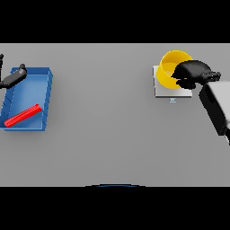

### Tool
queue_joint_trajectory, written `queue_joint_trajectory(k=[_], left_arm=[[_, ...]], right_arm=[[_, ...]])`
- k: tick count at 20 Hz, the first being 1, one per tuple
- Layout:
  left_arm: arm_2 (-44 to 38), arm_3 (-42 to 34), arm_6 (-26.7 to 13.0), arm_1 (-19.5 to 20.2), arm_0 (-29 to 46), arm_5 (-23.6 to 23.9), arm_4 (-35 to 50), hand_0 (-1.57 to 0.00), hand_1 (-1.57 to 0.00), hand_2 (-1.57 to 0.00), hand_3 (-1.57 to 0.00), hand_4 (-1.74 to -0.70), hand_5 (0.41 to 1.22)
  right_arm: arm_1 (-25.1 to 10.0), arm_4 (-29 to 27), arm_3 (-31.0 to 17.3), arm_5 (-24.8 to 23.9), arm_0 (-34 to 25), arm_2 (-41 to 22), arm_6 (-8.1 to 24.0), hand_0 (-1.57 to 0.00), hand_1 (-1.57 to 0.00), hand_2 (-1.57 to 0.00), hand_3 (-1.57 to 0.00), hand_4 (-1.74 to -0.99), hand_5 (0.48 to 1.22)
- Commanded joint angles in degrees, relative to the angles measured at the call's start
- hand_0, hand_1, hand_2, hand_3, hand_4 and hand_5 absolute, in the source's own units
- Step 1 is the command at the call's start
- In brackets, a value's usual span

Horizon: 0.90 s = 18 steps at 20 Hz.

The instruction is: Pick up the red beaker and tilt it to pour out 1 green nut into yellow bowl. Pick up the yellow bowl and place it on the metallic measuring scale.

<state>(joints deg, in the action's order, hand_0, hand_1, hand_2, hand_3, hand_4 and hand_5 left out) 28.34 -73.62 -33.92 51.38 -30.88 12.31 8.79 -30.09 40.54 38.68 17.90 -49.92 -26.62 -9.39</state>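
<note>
The yellow bowl sits tilted on the metallic measuring scale at the right of the table. My right hand grips the bowl's right rim with fingers curled over it. The red beaker lies on its side inside a blue tray at the far left. My left hand hovers over the tray's back left corner; only dark fingers show at the view's edge. No green nut is visible.
The blue tray stands against the left edge of the grey table. A broad stretch of bare table separates the tray from the scale.
</note>
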Motion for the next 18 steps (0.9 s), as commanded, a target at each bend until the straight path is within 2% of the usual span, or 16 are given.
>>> queue_joint_trajectory(k=[1, 2, 3, 4, 6, 8, 9, 13, 18], left_arm=[[-0.01, 0.47, 0.03, -0.16, -0.28, -0.17, -0.01, 0.00, 0.00, 0.00, 0.00, -0.81, 0.740], [-0.33, 0.37, 0.18, 0.18, -0.19, -0.56, 0.44, 0.00, 0.00, 0.00, 0.00, -0.81, 0.745], [0.04, 0.44, -0.19, -0.22, -0.26, -0.19, 0.04, 0.00, 0.00, 0.00, 0.00, -0.81, 0.745], [0.09, 1.17, 0.24, -0.42, -0.19, -0.21, -0.13, 0.00, 0.00, 0.00, 0.00, -0.81, 0.744], [0.30, 1.54, 0.02, -0.93, -1.03, -0.74, -0.12, 0.00, 0.00, 0.00, 0.00, -0.81, 0.745], [0.71, 1.43, -0.11, -1.17, -1.01, -0.77, -0.37, 0.00, 0.00, 0.00, 0.00, -0.81, 0.740], [0.70, 1.78, 0.29, -1.04, -0.83, -0.54, -0.69, 0.00, 0.00, 0.00, 0.00, -0.81, 0.738], [0.42, 2.03, -0.10, -1.46, -1.17, -0.34, -0.32, 0.00, 0.00, 0.00, 0.00, -0.81, 0.736], [0.04, 2.27, 0.74, -1.52, -1.18, -0.41, 0.04, 0.00, 0.00, 0.00, 0.00, -0.82, 0.734]], right_arm=[[0.19, -0.32, -0.66, 0.37, -0.17, 0.07, 0.48, -1.54, -1.41, -1.57, -1.17, -1.728, 1.221], [0.66, -0.68, -1.03, 1.22, -0.48, 0.24, 1.34, -1.54, -1.44, -1.50, -1.02, -1.659, 1.221], [0.76, -1.01, -1.65, 1.66, -0.84, 0.50, 1.66, -1.52, -1.35, -1.35, -0.91, -1.596, 1.134], [0.76, -1.27, -2.04, 1.83, -0.86, 0.69, 1.53, -1.22, -1.08, -1.13, -0.82, -1.548, 1.053], [0.35, -1.34, -1.83, 2.36, -0.58, 0.51, 0.67, -0.78, -0.69, -0.81, -0.71, -1.470, 0.928], [0.99, -1.09, -2.83, 2.31, -1.09, 0.45, 1.32, -0.50, -0.44, -0.60, -0.64, -1.425, 0.851], [1.14, -1.07, -3.40, 2.27, -1.15, 0.38, 0.59, -0.40, -0.35, -0.52, -0.60, -1.410, 0.821], [1.01, -0.25, -4.21, 3.02, -2.00, -0.67, -1.79, -0.16, -0.14, -0.29, -0.47, -1.356, 0.755], [1.60, 0.67, -5.99, 3.28, -3.13, -1.39, -2.18, -0.05, -0.05, -0.12, -0.35, -1.308, 0.733]])
